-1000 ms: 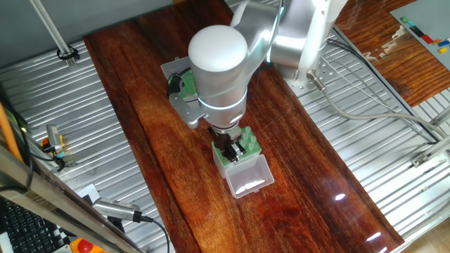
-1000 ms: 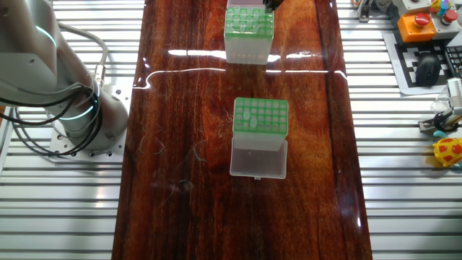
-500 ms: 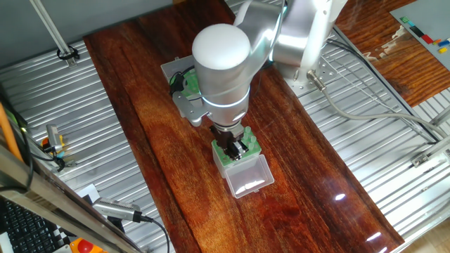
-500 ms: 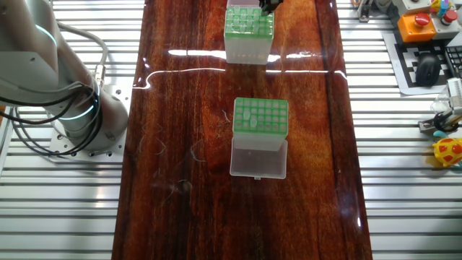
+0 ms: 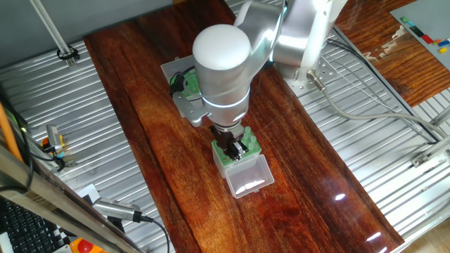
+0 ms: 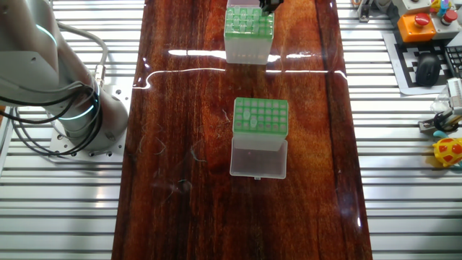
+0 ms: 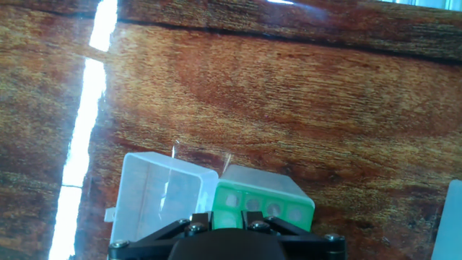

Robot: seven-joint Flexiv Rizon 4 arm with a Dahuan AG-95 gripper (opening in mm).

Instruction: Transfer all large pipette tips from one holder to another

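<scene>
Gripper [image 5: 235, 147] sits right over the green grid top of the clear-sided holder [image 5: 251, 145], fingers down at the grid; you can't tell from any view whether the jaws are spread or closed, or whether they have a tip. In the hand view only the dark gripper body shows along the bottom edge and the fingertips are out of sight, with the holder [image 7: 266, 193] just ahead and its clear lid [image 7: 160, 198] hinged open flat on the desk beside it. That holder stands toward one end of the wooden desk [image 6: 180, 108], roughly midway between the long edges. The grey-sided box [image 6: 260, 117] stands mid-desk, well apart from the holder, with its whitish lid [image 6: 258, 159] folded open on the side away from it. The large pipette tips [image 6: 247, 119] you can make out are pale tops in the left columns of the grey-sided box's grid, and others standing in the clear-sided holder's grid beside the gripper. The hand view shows a few pale round tops in the clear-sided holder's near row, too blurred to count.
</scene>
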